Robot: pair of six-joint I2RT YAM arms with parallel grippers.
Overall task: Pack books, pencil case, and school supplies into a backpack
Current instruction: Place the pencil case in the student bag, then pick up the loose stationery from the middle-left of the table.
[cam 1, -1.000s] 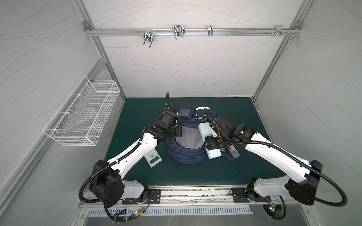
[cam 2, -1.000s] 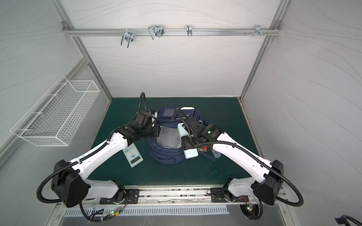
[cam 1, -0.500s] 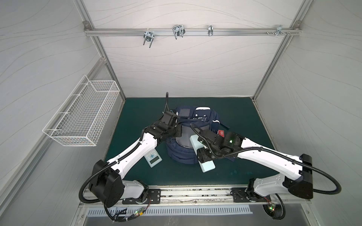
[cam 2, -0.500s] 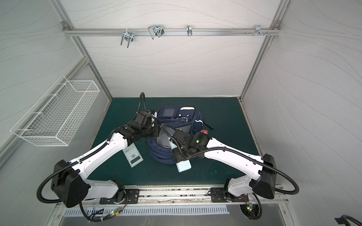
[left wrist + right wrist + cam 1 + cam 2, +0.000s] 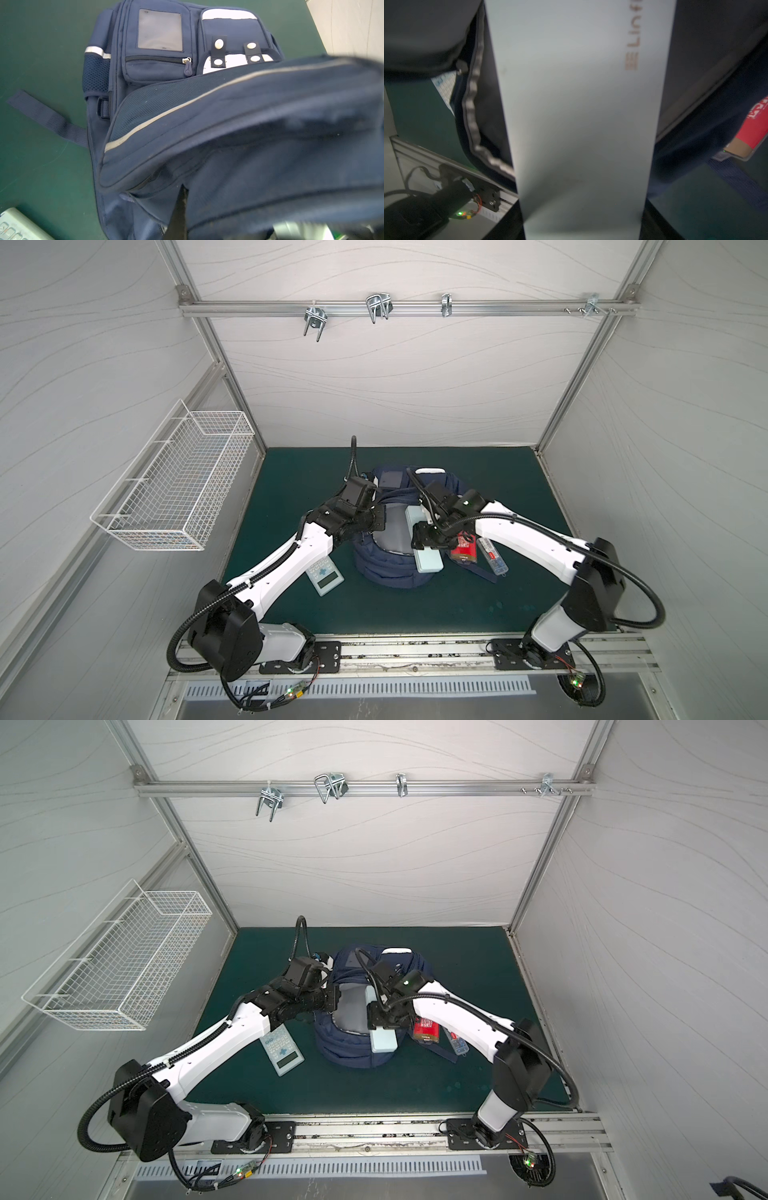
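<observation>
Case (image 5: 429, 564) going into backpack (image 5: 386, 572)
Left pincer (image 5: 380, 519) is clamped on the backpack at 9 o'clock; right pincer (image 5: 426, 541) grips the case at the mouth's 3 o'clock. Next, likely push deeper, then release.

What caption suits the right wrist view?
Pale blue pencil case fills the frame, navy backpack and its zipper behind, red book at the edge.

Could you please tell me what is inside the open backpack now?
Only pale grey lining shows inside the backpack. The pencil case, held by the right pincer, lies over the opening's rim. Anything deeper is hidden by the raised flap.
</observation>
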